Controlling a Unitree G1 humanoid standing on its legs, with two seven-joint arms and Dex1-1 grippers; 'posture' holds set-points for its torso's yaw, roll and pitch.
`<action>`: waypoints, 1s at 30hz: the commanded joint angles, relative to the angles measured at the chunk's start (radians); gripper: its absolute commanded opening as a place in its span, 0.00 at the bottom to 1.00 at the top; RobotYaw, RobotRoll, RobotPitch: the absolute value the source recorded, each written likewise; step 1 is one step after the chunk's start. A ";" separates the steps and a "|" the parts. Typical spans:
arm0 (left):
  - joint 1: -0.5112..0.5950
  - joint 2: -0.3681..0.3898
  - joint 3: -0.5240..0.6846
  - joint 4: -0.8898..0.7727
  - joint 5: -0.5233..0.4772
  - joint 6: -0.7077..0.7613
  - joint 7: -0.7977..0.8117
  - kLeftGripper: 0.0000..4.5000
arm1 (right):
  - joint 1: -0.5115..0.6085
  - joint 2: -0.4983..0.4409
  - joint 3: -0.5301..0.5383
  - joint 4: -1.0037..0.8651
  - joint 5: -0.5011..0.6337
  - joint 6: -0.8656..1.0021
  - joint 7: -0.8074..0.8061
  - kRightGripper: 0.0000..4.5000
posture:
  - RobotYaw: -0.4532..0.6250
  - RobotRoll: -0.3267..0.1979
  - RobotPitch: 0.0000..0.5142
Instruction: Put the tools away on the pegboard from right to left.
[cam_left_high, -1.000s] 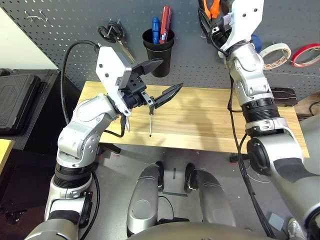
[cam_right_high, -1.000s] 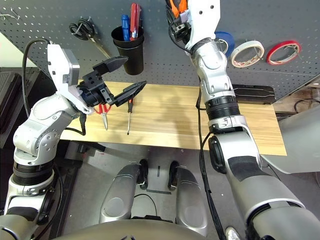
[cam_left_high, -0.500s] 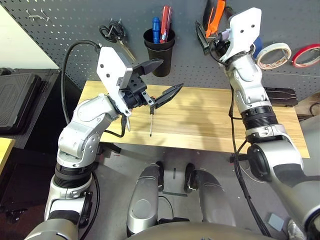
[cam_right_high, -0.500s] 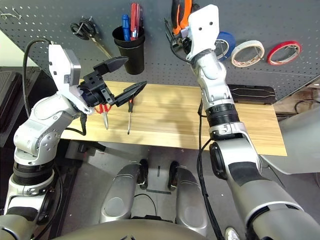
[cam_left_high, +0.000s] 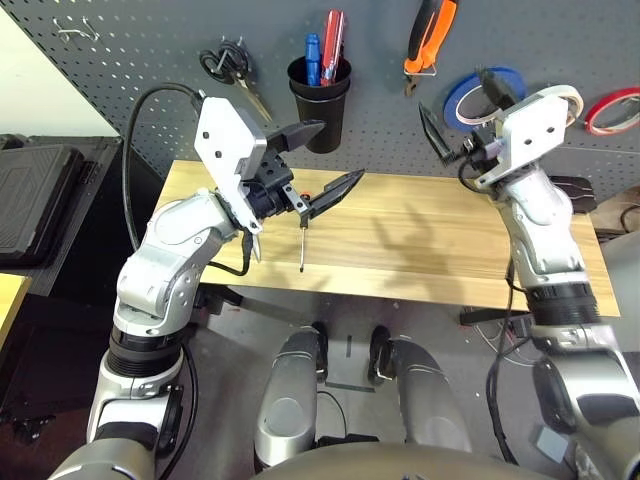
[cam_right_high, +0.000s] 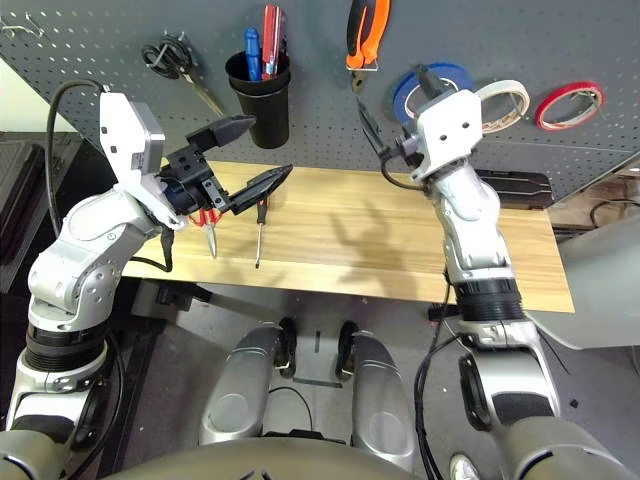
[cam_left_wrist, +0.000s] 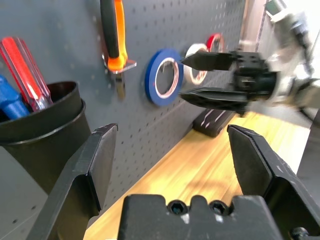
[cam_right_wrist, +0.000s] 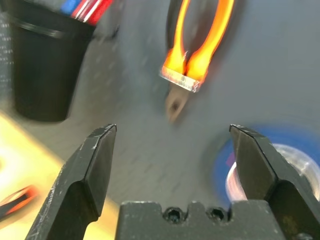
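The orange-and-black pliers (cam_left_high: 429, 36) hang on a hook of the dark grey pegboard (cam_left_high: 130, 50), with nothing gripping them. My right gripper (cam_left_high: 460, 105) is open and empty in the air, just below and right of the pliers and in front of the blue tape roll (cam_left_high: 472, 96). The cream-white tape roll (cam_right_high: 499, 104) hangs on the board to the right. A slim screwdriver (cam_left_high: 302, 245) and red-handled scissors (cam_right_high: 206, 222) lie on the wooden table (cam_left_high: 420, 240). My left gripper (cam_left_high: 340, 150) hovers open above the screwdriver, holding nothing.
A black cup (cam_left_high: 320, 100) on the board holds blue and red screwdrivers. Black-handled scissors (cam_left_high: 228, 68) hang left of it, and a red tape roll (cam_left_high: 612, 108) hangs far right. A flat black case (cam_right_high: 510, 185) lies at the table's back right.
My right gripper has opened, let go of the pliers on their hook and drawn back down and to the right. The left arm has stayed put.
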 joint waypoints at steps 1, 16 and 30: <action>0.039 0.013 -0.021 0.046 0.060 -0.023 0.015 1.00 | 0.078 -0.063 0.023 -0.084 0.056 0.105 0.116 1.00 | 0.64 0.62 0.47; 0.174 -0.097 -0.060 0.176 0.264 -0.054 0.217 1.00 | 0.225 -0.178 0.129 -0.003 -0.039 0.108 0.332 1.00 | 0.64 0.62 0.50; 0.182 -0.230 -0.123 0.301 0.383 0.097 0.382 1.00 | 0.229 -0.189 0.214 0.078 -0.141 0.120 0.379 1.00 | 0.64 0.62 0.56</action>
